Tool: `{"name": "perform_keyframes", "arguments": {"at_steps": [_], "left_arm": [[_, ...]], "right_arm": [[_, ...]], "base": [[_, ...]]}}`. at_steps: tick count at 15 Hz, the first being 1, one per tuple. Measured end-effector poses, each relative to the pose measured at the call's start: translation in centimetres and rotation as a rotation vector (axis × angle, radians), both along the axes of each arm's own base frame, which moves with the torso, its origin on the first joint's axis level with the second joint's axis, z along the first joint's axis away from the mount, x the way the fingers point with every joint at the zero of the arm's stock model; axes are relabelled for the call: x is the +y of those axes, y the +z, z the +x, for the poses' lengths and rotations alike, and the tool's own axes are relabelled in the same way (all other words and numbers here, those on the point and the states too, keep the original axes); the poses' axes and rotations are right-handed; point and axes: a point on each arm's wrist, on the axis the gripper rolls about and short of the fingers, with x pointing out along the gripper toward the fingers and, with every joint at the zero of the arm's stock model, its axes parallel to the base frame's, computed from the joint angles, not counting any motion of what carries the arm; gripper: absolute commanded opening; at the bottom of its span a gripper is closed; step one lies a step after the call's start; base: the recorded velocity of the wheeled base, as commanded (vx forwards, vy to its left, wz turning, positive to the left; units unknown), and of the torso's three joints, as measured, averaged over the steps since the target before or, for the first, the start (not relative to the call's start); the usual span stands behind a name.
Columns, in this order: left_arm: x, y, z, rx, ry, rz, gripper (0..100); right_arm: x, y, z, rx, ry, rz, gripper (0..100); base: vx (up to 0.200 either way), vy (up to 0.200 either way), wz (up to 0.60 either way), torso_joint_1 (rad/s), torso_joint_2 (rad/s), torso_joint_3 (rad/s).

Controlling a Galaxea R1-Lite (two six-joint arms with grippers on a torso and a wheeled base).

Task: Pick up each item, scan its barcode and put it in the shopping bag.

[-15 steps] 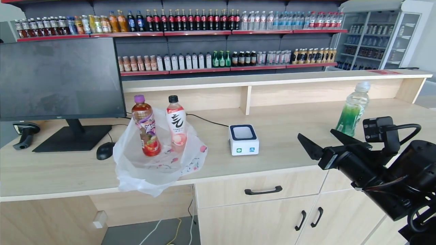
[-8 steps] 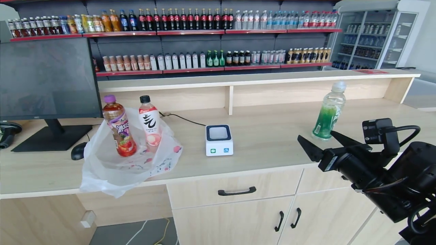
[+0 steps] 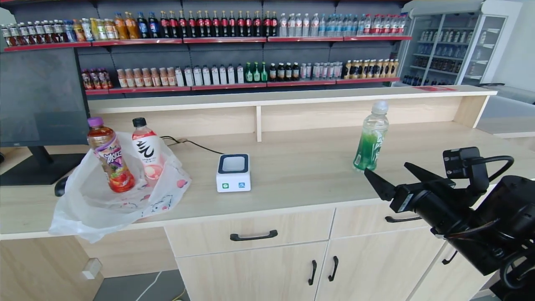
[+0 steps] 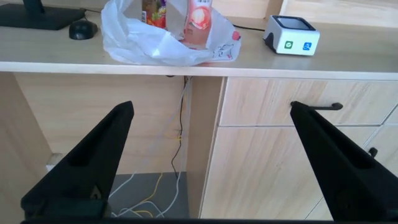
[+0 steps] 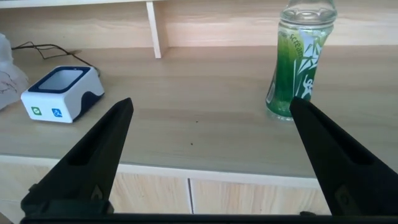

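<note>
A clear bottle of green drink [image 3: 370, 138] [image 5: 301, 62] stands upright on the wooden counter [image 3: 301, 167]. My right gripper [image 3: 388, 169] [image 5: 211, 104] is open just before the counter's front edge, close to that bottle and not touching it. The white barcode scanner [image 3: 233, 172] [image 5: 61, 93] [image 4: 292, 35] sits mid-counter. To its left lies the white shopping bag [image 3: 104, 200] [image 4: 143, 43], holding a purple-capped bottle [image 3: 110, 156] and a black-capped pink bottle [image 3: 147, 150], both upright. My left gripper [image 4: 211, 106] is open below counter height, facing the cabinet front.
A monitor [image 3: 37, 96] and a mouse [image 3: 60, 187] stand at the counter's left end. A raised shelf [image 3: 292, 98] runs along the back of the counter. A cable [image 3: 188, 141] leads behind the scanner. Drawers and doors with black handles [image 3: 253, 236] lie below.
The whole head view has slid left, so the camera moved right; the counter's things kept their places. The green bottle now stands nearer my right gripper, which stays open.
</note>
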Motion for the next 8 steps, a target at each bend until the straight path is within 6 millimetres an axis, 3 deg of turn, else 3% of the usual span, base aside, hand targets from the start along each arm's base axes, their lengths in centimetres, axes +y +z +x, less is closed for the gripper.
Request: {"name": "perform_keyframes", "arguments": {"at_steps": [3, 8], "left_arm": [[0.00, 0.00, 0.00, 0.000, 0.000, 0.000, 100], [0.00, 0.00, 0.00, 0.000, 0.000, 0.000, 100]], "right_arm": [[-0.02, -0.09, -0.06, 0.004, 0.000, -0.001, 100], [0.18, -0.33, 0.02, 0.011, 0.006, -0.007, 100]], "base": [[0.000, -0.200, 0.00, 0.004, 0.01, 0.004], [0.200, -0.200, 0.00, -0.002, -0.01, 0.000]]}}
